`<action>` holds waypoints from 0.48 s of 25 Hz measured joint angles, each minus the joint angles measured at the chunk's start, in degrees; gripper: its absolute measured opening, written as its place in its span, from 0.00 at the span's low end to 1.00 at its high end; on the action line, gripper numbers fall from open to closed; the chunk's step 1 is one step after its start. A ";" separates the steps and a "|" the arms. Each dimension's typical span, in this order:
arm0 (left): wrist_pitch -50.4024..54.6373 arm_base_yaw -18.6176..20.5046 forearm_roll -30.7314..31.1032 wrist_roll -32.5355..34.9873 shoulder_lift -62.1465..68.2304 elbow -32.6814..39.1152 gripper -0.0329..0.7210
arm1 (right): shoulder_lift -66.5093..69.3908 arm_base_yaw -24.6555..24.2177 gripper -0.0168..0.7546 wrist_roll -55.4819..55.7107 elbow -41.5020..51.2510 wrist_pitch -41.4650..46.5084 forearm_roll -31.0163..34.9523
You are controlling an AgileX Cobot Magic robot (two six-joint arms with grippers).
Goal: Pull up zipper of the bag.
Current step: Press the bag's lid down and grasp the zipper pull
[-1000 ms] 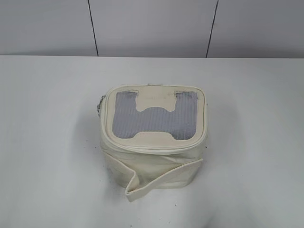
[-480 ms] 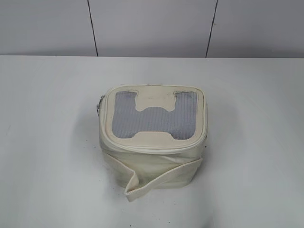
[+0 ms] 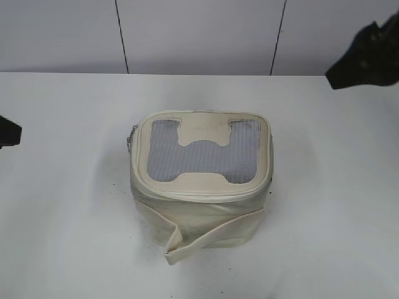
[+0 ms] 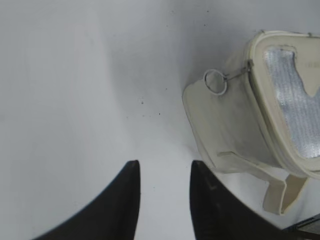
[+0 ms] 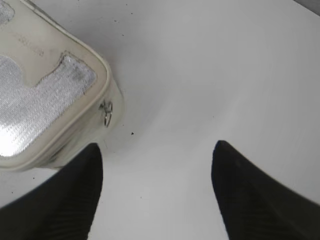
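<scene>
A small cream bag [image 3: 201,177] sits mid-table [image 3: 62,237], mesh top facing up, its longer side running nine to three o'clock. Faint embossed lettering on the top patch is too blurred to read. The zipper [image 3: 199,195] circles the top rim; a silver ring pull [image 4: 215,82] hangs at the bag's nine o'clock corner (another small metal tab [image 5: 106,113] shows at the opposite side). The left gripper [image 4: 163,172] hovers above bare table, fingers apart, holding nothing. The right gripper [image 5: 157,152] gapes wide, empty, beside the bag.
</scene>
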 joint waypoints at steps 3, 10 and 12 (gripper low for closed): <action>1.75 -0.12 -0.83 0.37 7.03 -4.72 0.39 | 9.35 0.11 0.70 -6.54 -9.43 4.10 2.99; 10.23 -2.11 -1.68 3.02 21.01 -17.90 0.40 | 28.93 0.44 0.67 -21.06 -32.09 21.29 15.82; 13.18 -2.95 -2.90 5.38 24.12 -20.90 0.42 | 33.98 1.03 0.67 -22.25 -37.16 23.20 17.74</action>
